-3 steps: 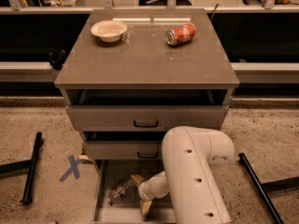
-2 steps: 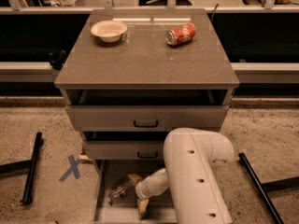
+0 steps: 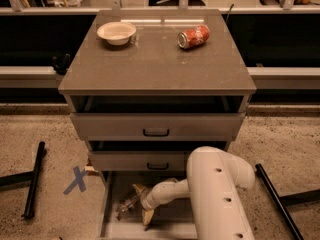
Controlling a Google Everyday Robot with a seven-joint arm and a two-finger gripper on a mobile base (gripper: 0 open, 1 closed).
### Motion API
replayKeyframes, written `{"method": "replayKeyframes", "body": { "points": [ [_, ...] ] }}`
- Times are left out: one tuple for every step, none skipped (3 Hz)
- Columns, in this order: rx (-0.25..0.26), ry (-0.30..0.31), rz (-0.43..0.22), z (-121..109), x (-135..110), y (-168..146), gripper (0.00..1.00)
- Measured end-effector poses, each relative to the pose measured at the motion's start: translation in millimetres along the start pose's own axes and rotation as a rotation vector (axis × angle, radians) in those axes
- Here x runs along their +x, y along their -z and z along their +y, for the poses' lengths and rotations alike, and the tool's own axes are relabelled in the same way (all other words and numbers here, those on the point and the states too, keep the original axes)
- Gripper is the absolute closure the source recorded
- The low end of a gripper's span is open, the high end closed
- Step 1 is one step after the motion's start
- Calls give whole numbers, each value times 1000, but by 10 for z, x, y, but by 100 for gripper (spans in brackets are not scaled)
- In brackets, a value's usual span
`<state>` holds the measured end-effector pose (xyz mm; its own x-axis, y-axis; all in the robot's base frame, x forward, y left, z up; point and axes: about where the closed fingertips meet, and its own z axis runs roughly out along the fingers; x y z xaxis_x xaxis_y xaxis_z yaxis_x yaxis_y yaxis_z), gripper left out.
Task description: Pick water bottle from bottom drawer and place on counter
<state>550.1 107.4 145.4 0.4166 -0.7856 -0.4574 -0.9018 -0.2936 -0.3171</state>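
Gripper (image 3: 142,203) sits low in the bottom drawer (image 3: 119,181), lower centre of frame, fingers spread apart with nothing clamped. Against the earlier frames it has crept a little left, so its fingers now flank the near end of the water bottle (image 3: 126,207). The bottle lies on its side on the drawer floor, left of the gripper, in the same spot as before; whether they touch can't be told. White arm (image 3: 215,184) has shifted slightly with it. Reads as approach nearly done, grasp not yet made. Counter (image 3: 155,64) is unchanged: bowl (image 3: 116,32) upper left, red can (image 3: 193,36) upper right.
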Motion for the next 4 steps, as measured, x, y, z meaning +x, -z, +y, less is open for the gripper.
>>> {"method": "replayKeyframes", "body": {
  "points": [
    [-1,-45,-17,-43,75,-97,17],
    [-3,-73,-27,-83,146,-152,42],
    [-13,-83,-29,-90,167,-211,63],
    [-17,-67,-41,-105,76,-202,94]
  ]
}}
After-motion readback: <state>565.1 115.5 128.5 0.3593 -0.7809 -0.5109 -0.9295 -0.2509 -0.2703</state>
